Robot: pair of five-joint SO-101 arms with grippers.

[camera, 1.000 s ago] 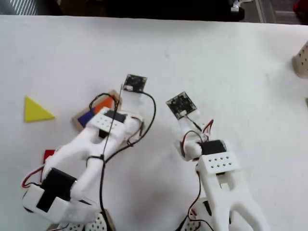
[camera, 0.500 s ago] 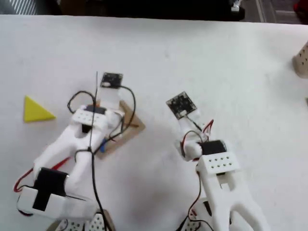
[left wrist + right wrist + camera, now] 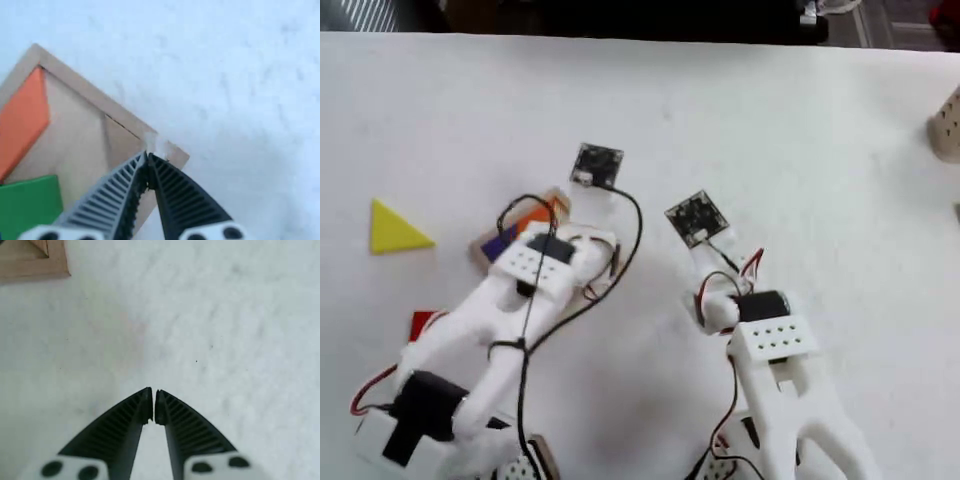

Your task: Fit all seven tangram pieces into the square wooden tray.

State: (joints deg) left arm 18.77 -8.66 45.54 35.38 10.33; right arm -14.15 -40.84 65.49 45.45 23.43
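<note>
The square wooden tray (image 3: pixel 480 247) lies tilted under my left arm (image 3: pixel 545 262), with an orange piece (image 3: pixel 536 214) and a blue piece (image 3: pixel 499 243) showing in it. In the left wrist view the tray (image 3: pixel 125 125) holds the orange piece (image 3: pixel 22 117) and a green piece (image 3: pixel 27 202). My left gripper (image 3: pixel 148 161) is shut, tips over the tray's corner rim, with nothing seen between them. A yellow triangle (image 3: pixel 394 229) lies on the table to the tray's left, and a red piece (image 3: pixel 420 323) peeks out beside the left arm. My right gripper (image 3: pixel 153 396) is shut over bare table, a tray corner (image 3: pixel 35 262) beyond it.
The right arm (image 3: pixel 770 340) stands to the right of the tray. A pale perforated object (image 3: pixel 947 125) sits at the table's right edge. White tabletop stretches across the far half.
The left arm swung left, baring the tray's right corner, then came back right over the tray. The right arm stayed still.
</note>
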